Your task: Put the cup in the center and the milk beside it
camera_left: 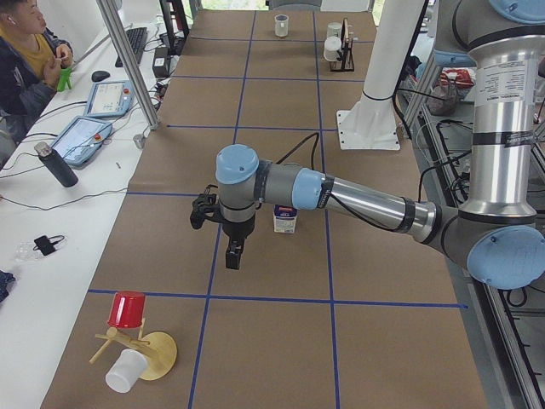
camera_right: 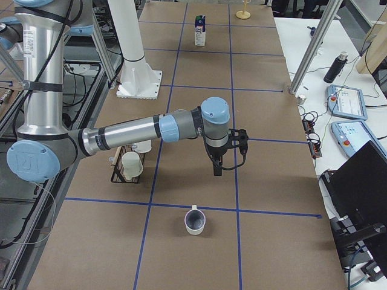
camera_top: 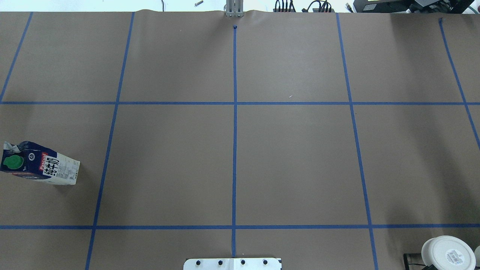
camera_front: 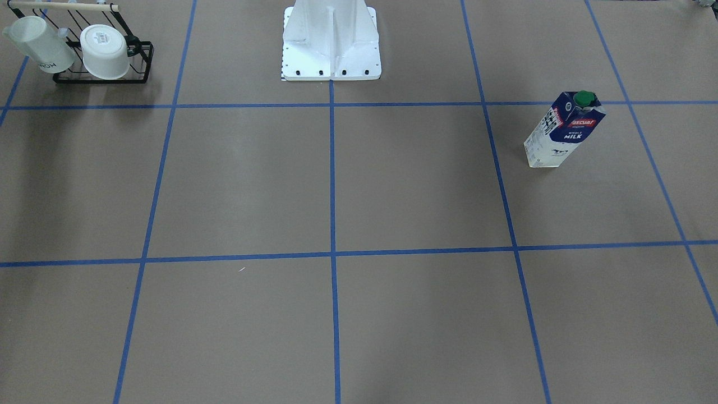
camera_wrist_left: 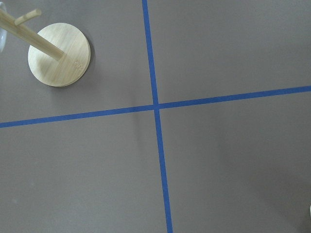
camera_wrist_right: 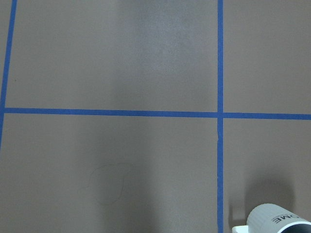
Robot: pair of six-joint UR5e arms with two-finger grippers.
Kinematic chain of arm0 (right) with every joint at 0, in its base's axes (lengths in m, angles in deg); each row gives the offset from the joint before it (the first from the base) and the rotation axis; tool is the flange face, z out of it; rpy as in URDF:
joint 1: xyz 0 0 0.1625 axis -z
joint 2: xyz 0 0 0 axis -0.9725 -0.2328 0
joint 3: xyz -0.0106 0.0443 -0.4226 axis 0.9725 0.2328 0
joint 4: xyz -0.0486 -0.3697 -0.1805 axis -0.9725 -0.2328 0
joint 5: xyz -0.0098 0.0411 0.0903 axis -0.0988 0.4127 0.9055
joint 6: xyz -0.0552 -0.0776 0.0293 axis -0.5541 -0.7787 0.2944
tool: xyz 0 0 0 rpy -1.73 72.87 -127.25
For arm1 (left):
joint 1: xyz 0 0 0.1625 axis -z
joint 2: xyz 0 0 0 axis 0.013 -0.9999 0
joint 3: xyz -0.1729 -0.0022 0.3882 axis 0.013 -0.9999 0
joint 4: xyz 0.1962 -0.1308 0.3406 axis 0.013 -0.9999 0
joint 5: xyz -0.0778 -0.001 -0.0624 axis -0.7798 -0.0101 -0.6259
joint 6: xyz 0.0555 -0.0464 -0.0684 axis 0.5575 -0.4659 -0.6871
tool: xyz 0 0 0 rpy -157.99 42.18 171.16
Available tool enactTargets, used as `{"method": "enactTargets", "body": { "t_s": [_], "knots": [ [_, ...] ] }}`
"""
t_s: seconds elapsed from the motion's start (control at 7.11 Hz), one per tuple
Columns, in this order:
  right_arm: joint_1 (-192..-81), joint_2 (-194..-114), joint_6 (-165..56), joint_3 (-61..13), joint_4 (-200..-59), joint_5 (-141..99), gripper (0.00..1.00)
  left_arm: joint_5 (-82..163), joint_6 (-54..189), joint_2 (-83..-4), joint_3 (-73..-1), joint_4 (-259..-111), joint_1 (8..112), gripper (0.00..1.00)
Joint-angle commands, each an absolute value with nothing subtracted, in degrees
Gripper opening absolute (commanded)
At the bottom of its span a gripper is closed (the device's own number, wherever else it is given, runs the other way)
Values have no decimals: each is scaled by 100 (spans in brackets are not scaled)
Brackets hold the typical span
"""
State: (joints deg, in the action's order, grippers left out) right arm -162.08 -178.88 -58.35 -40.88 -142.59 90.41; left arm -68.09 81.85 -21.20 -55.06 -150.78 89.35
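The left gripper (camera_left: pixel 232 254) is pointed straight down above the table (camera_front: pixel 392 185). It is shown only from the side, so it cannot be told whether its fingers are apart or together. The same is true of the right gripper (camera_right: pixel 217 168), which is hung fingers-down over the right part of the table.

The cup (camera_right: pixel 195 222) is stood upright near the right end, close to the right gripper but apart from it and well away from the centre. It is white with a loop handle, and its inside is dark grey. In the right wrist view the grey letters "OME" can be read on its side (camera_wrist_right: pixel 278 219).

The milk (camera_front: pixel 564 132) is stood upright on the left part of the table, near the left gripper and far from the cup. The carton is blue and white and topped by a green cap (camera_front: pixel 585 98). "Pascual" is printed in red and "WHOLE MILK" in white, and black Chinese characters are seen on one face.

A black wire rack (camera_front: pixel 101 78) at the right is loaded with a white mug (camera_front: pixel 39 47), lettered "HOM" upside down, and a plain cup (camera_front: pixel 105 51) with a sticker (camera_front: pixel 102 37) on its base. At the left end a wooden stand (camera_wrist_left: pixel 58 53) is topped by an upturned red cup (camera_left: pixel 126 308), and a white cup (camera_left: pixel 126 371) is hung from one of its pegs
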Motion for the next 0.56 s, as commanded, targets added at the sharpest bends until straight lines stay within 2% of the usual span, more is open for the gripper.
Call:
{"method": "enactTargets", "body": {
  "t_s": [0.0, 0.42],
  "knots": [
    [-16197, -17904, -5860, -4102, -14250, 9010, 100, -6814, 8186, -1789, -5848, -15343, 8951, 98],
    [-16153, -17921, -5860, -4006, -14303, 9001, 100, -6814, 8186, -1786, -5815, -15372, 8943, 98]
  ]
}}
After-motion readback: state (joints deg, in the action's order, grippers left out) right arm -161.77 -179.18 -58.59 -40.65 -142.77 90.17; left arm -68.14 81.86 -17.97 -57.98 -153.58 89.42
